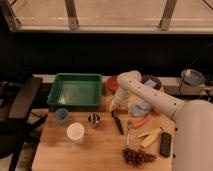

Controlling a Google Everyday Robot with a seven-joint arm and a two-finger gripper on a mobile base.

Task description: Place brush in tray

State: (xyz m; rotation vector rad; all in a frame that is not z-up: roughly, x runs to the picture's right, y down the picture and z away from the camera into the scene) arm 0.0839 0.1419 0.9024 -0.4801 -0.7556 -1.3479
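Large green rectangular plastic tray (75, 105) sits at the far left of the light wooden table (100, 150); nothing can be made out inside it. The slim black long-handled brush (118, 124) lies flat on the table just right of the tray's front right corner, outside it, with its handle running towards the near edge. The white arm's gripper (114, 106) is lowered over the brush's far end, beside that same corner, and appears to touch it; it is partly open; whether it is closing cannot be told. A small metal cup (93, 120) stands in front of the tray, left of the brush.
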